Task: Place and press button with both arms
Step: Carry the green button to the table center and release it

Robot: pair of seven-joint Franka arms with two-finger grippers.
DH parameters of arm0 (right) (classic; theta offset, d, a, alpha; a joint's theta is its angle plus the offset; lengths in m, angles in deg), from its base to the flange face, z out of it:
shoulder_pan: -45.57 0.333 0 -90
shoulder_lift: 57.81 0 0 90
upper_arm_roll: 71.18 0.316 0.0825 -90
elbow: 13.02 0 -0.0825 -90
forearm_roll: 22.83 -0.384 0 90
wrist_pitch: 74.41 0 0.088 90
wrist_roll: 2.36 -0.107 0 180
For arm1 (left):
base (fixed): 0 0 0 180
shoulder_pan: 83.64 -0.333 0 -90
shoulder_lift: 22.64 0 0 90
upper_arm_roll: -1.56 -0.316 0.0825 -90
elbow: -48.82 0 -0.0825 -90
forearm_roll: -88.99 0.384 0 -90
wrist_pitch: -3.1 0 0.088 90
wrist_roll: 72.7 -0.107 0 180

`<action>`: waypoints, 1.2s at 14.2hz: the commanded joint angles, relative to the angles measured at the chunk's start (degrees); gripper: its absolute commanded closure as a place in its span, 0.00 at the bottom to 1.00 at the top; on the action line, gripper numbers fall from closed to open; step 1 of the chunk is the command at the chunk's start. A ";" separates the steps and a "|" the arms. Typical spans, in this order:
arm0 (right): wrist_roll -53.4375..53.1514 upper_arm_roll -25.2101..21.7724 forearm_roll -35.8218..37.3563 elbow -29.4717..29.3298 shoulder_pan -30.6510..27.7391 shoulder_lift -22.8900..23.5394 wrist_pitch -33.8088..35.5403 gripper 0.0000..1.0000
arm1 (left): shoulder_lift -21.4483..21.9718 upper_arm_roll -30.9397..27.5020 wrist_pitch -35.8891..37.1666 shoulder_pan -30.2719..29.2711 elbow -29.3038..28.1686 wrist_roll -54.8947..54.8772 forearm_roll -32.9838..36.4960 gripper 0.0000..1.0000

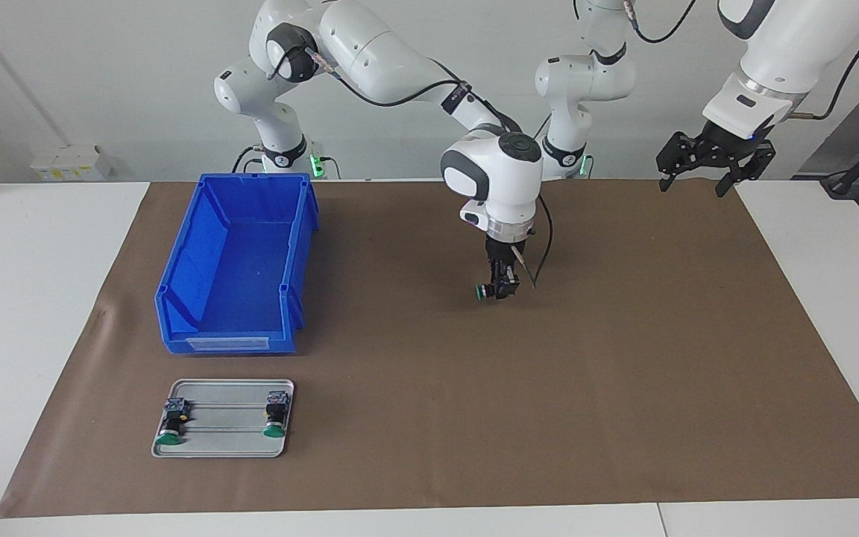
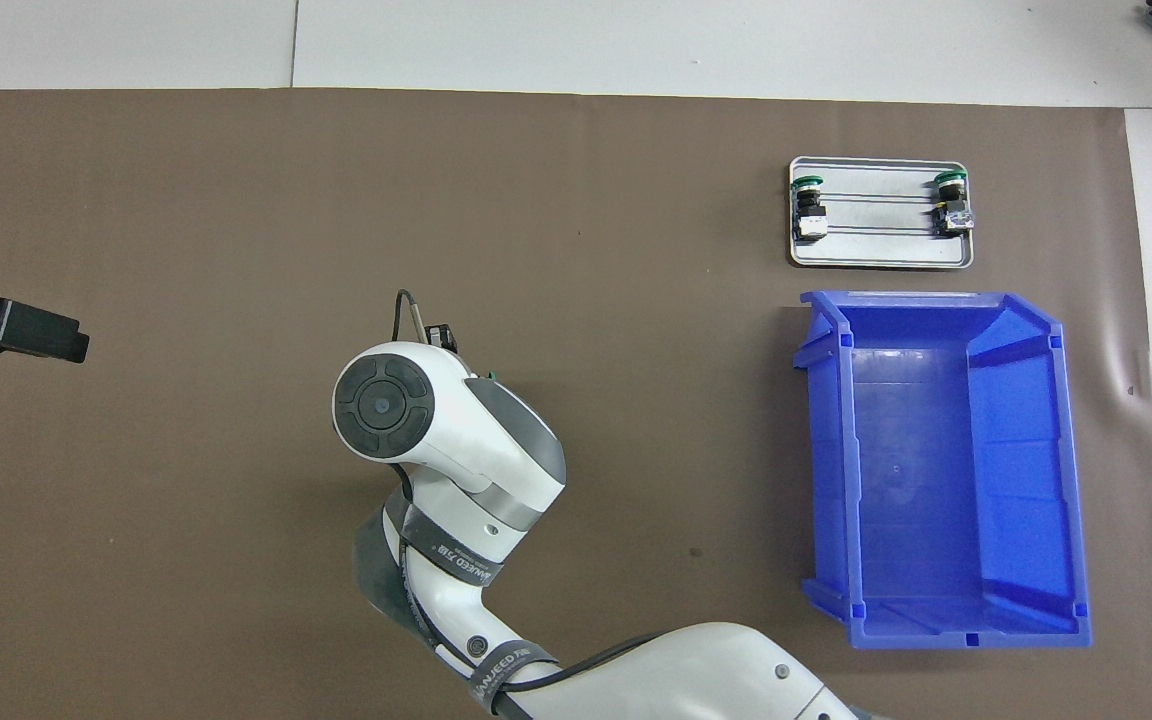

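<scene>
The right gripper [image 1: 502,287] hangs over the middle of the brown mat [image 1: 623,358], pointing straight down, its fingers pinched on the black body of a button [image 1: 485,291]. The button lies on its side in the grip, its long axis about level, with the green cap pointing toward the right arm's end of the table. It sits low over the mat; whether it touches the mat cannot be told. From overhead, the arm's wrist covers most of the gripper and only a sliver of green shows at its edge.

The left gripper [image 1: 713,160] waits up in the air over the mat's edge at the left arm's end, its fingers spread apart.

A blue bin [image 1: 236,268] stands toward the right arm's end. Just beside it, farther from the robots, a metal tray [image 1: 224,440] holds two more buttons [image 1: 173,424] lying flat, their caps pointing away from the robots.
</scene>
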 commanded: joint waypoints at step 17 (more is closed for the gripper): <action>17.71 0.17 6.02 13.64 -8.39 -17.74 -3.79 0.00 | 3.87 1.41 -10.04 4.00 -8.70 -27.16 0.10 0.00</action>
